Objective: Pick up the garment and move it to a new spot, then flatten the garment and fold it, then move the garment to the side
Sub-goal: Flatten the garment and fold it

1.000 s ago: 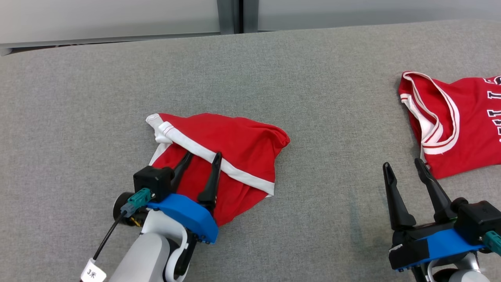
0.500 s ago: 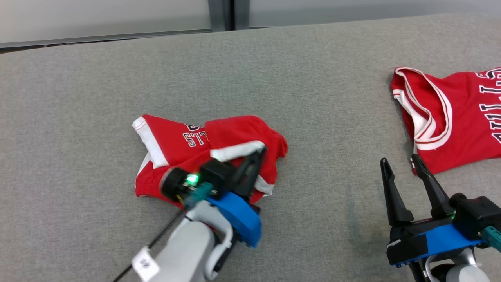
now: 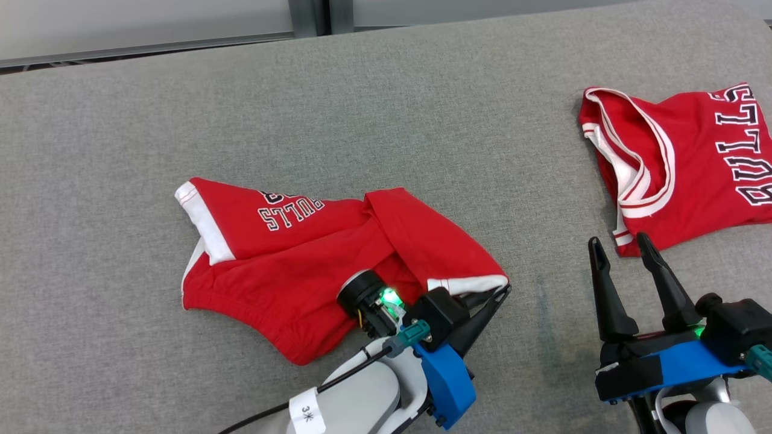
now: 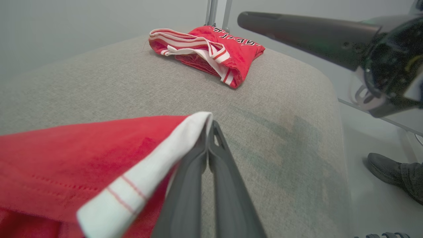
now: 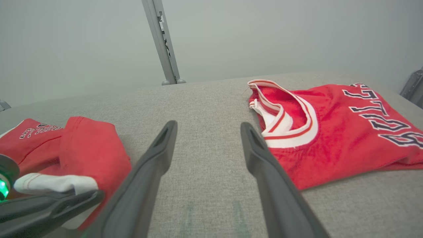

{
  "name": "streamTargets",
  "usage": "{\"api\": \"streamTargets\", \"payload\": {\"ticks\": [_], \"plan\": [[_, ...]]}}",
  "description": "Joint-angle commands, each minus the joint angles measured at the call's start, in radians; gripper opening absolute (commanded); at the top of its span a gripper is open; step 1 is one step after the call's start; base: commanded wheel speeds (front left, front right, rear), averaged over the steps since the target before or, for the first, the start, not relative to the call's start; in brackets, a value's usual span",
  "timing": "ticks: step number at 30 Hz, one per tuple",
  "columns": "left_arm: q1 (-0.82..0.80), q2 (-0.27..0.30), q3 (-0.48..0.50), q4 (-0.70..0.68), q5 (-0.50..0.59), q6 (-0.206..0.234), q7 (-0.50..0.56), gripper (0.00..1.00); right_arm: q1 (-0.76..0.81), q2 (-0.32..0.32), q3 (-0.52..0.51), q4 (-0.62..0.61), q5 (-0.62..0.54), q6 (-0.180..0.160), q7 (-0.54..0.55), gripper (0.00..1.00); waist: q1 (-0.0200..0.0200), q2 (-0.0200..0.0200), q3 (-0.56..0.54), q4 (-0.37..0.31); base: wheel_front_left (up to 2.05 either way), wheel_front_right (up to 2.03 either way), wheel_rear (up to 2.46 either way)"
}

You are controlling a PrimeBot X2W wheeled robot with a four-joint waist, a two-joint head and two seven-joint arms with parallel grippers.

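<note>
- L gripper (image 3: 500,292) lower centre of head view, fingers pressed together, pinching white hem band (image 3: 467,283) of red Bulls shorts (image 3: 289,265).
- L wrist view: fingertips (image 4: 214,138) shut on the band's end (image 4: 148,178), red cloth (image 4: 66,155) bunched at lower left.
- Shorts lie crumpled on grey fabric surface (image 3: 362,120), centre-left of head view; "BULLS" print upside down near their upper left; pinched corner at far lower right of the heap.
- R gripper (image 3: 619,242) lower right, fingers spread, nothing between them; tips near lower left corner of red Bulls jersey (image 3: 693,175).
- Jersey upper right, neck opening facing left, cut by right frame edge; well apart from shorts.
- R wrist view: same spread fingers (image 5: 208,127), jersey (image 5: 330,138) right, shorts (image 5: 89,148) lower left.
- L wrist view lower right: a person's dark shoe (image 4: 386,167) on floor past surface edge.
</note>
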Motion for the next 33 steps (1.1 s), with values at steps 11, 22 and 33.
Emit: {"api": "streamTargets", "payload": {"ticks": [11,22,33], "plan": [[-0.034,0.019,-0.023,-0.041,-0.032,0.022,-0.097,1.0,0.004,0.001,-0.022,0.014,0.0,0.0,-0.01,1.0,-0.0001,-0.0002,-0.057,0.048,0.0,0.0,0.0],[0.097,0.176,0.197,-0.19,-0.107,0.207,-0.152,1.0,0.033,0.0,-0.034,-0.026,-0.033,0.0,0.021,1.0,-0.0001,-0.0002,-0.12,0.121,0.0,0.0,0.0],[0.316,0.306,0.52,-0.348,-0.124,0.353,-0.165,1.0,0.073,-0.02,-0.039,-0.065,-0.057,0.0,0.063,1.0,-0.0001,-0.0002,-0.185,0.156,0.0,0.0,0.0]]}}
